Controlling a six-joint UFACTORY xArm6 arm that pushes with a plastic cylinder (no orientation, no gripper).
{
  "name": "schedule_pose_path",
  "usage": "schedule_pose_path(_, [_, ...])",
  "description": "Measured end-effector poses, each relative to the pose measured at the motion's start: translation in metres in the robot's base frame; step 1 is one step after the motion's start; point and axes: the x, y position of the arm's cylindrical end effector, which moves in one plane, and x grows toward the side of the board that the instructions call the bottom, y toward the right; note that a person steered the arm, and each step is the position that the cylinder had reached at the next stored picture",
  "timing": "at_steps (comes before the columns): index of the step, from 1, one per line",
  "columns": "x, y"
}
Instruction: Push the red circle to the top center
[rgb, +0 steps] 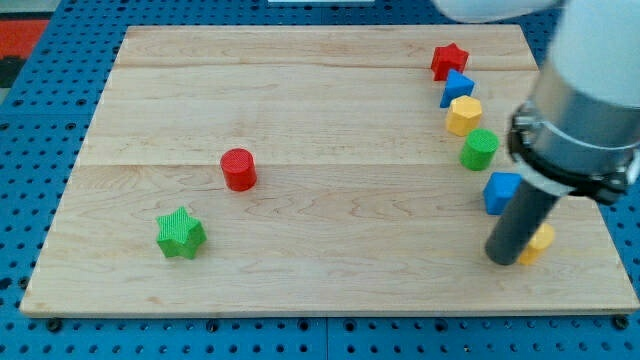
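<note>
No readable text anywhere

Nothing is showing any letters, numbers, labels, brand marks or signs: the wooden board (300, 100), the coloured blocks, the arm and the blue pegboard (30, 200) around it are all appearing plain and unmarked.

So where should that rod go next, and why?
Probably slide my tip toward the view's left, to just below the red circle. My tip sits far off at the view's right beside a yellow block, and pushing the circle toward top center needs contact from beneath.
</note>
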Motion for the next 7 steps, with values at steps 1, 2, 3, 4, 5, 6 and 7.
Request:
schedule_pose_path(1, [-0.007,-0.1])
schedule_pose_path(2, [-0.032,-0.249])
schedule_pose_path(3, [-0.065,-0.281])
schedule_pose_path(4, [-0.103,-0.304])
schedule_pose_path(5, [-0.15,-0.297])
schedule_pose_path(6, [-0.12,-0.268])
schedule_pose_path(7, [-0.099,-0.234])
